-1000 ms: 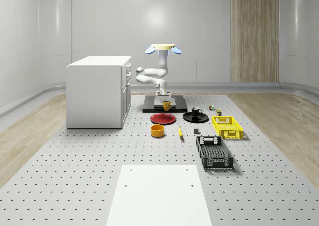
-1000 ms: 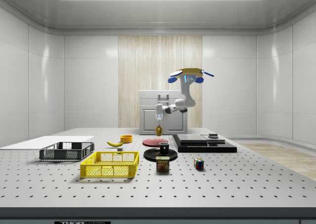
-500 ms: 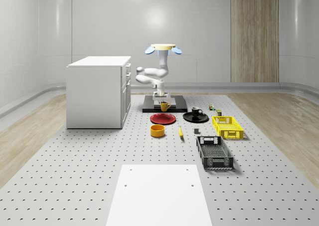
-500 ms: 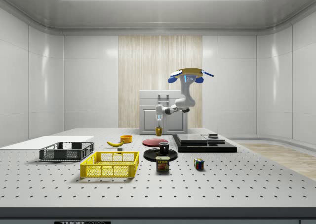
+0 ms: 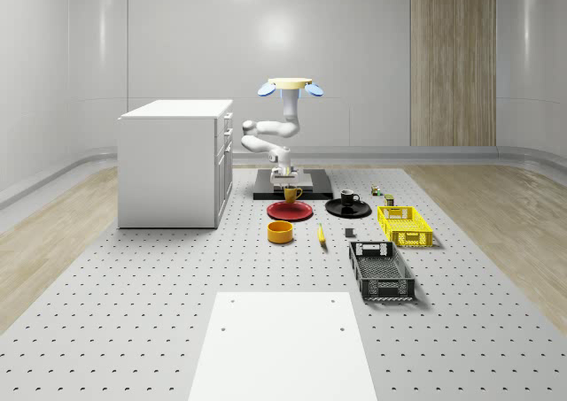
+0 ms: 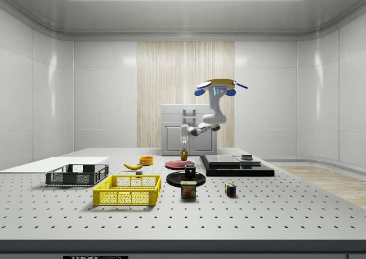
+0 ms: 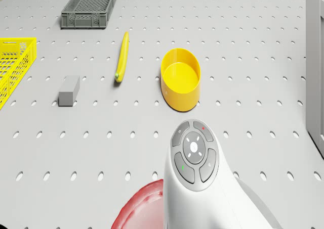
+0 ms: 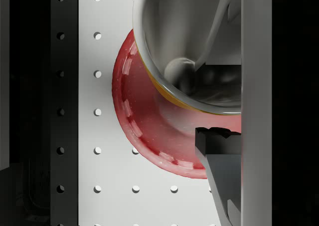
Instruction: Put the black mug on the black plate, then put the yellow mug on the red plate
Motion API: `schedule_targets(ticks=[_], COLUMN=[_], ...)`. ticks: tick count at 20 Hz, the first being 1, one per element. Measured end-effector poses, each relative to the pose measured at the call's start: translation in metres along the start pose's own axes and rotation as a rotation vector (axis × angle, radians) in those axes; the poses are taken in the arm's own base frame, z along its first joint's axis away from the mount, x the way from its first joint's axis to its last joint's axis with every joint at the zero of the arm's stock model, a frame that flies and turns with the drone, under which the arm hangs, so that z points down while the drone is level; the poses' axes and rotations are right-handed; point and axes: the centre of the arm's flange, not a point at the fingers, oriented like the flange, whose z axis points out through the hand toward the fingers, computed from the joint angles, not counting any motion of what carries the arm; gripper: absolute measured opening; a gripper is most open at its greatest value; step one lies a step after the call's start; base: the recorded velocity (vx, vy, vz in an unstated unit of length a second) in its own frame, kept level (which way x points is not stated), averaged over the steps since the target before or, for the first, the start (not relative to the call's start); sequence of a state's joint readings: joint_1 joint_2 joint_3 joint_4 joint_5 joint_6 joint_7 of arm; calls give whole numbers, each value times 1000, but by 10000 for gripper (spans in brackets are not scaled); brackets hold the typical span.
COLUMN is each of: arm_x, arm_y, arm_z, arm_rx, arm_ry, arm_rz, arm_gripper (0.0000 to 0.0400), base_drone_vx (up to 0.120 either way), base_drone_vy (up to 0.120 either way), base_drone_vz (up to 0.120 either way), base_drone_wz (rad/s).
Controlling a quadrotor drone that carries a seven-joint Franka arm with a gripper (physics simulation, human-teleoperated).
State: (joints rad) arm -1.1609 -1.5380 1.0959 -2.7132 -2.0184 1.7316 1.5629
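Right now I hover above the dark slab (image 5: 310,185) behind the plates, my rotors level with the top of the white cabinet (image 5: 175,162) or a little higher. My arm reaches down and forward, and my gripper (image 5: 287,181) is pinched on the rim of the yellow mug (image 5: 291,194), which hangs over the far part of the red plate (image 5: 290,211). From the side, the mug (image 6: 183,154) sits just above the plate (image 6: 179,164), but I cannot tell whether its base touches the plate or is a little off it.

Through my wrist camera the mug's pale inside (image 8: 199,41) crowds the frame, cut off by the edge and by one of my fingers (image 8: 219,166) at its rim; the red plate (image 8: 144,131) shows below it, only partly, with the perforated table (image 8: 99,111) beside it.

The black mug (image 5: 349,197) stands upright on the black plate (image 5: 348,209), just to the whole-scene view's right of the red one.

From my body camera, my own wrist housing (image 7: 200,183) hides most of the red plate (image 7: 139,209). Beyond it lie a yellow bowl (image 7: 180,85), a banana (image 7: 122,56), a small grey block (image 7: 69,90), a grey crate (image 7: 91,6) and the corner of a yellow crate (image 7: 12,67), both cropped.
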Motion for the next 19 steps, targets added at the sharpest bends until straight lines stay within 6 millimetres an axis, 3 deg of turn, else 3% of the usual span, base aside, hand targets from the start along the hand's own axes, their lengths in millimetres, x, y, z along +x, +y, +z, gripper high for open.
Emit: schedule_targets(ticks=[3,6,10,14,19], arm_x=[0,1,1,1,1], arm_y=[0,1,1,1,1], arm_z=[11,19,17,4,-9], arm_rx=[0,0,0,0,0], arm_ry=[0,0,0,0,0], arm_rz=[0,0,0,0,0], arm_gripper=[110,251,345,380,394], base_drone_vx=[0,0,0,0,0], base_drone_vy=[0,0,0,0,0], base_drone_vz=[0,0,0,0,0], base_drone_wz=[0,0,0,0,0])
